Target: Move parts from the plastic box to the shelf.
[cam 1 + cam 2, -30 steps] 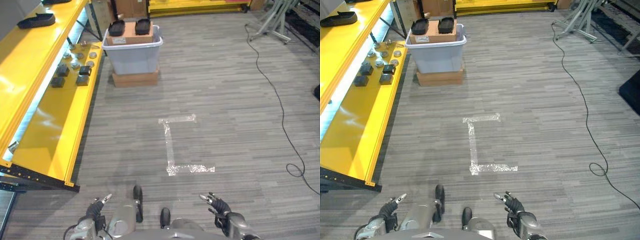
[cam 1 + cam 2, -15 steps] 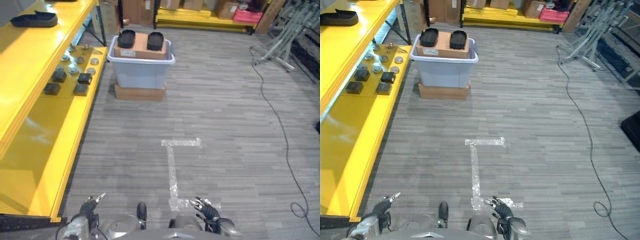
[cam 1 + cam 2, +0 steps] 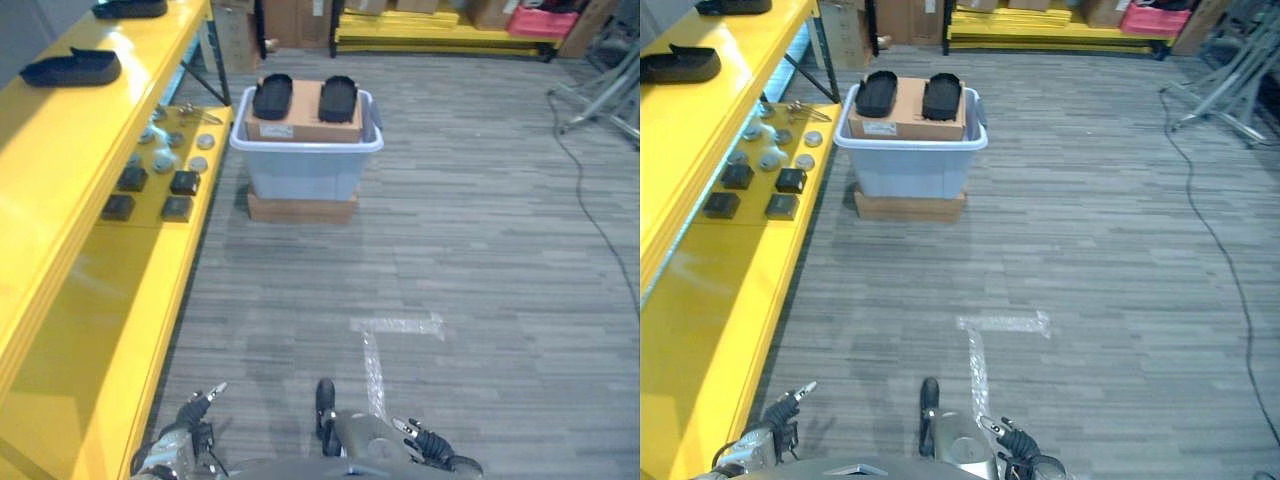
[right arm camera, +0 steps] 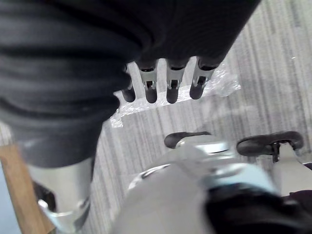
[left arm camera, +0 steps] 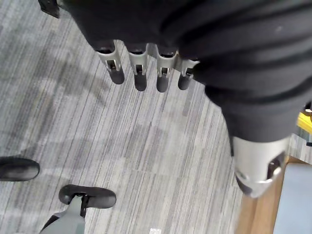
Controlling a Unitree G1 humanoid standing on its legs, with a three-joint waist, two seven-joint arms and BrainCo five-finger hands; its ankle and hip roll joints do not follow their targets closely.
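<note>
Both hands hang low and empty: the left hand (image 3: 190, 425) has its fingers (image 5: 139, 68) relaxed and straight over the grey floor (image 3: 480, 250), and the right hand (image 3: 430, 447) is just as loose. Ahead, the plastic box (image 3: 305, 165) sits on a flat carton (image 3: 302, 208), two black parts (image 3: 272, 95) lying on the cardboard box inside it. Just beside it to the left, the yellow shelf (image 3: 100, 270) holds small dark and silvery parts (image 3: 155, 180).

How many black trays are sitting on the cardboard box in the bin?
2: the left tray and the right tray lie side by side on the cardboard box. More parts may be hidden inside the bin.
</note>
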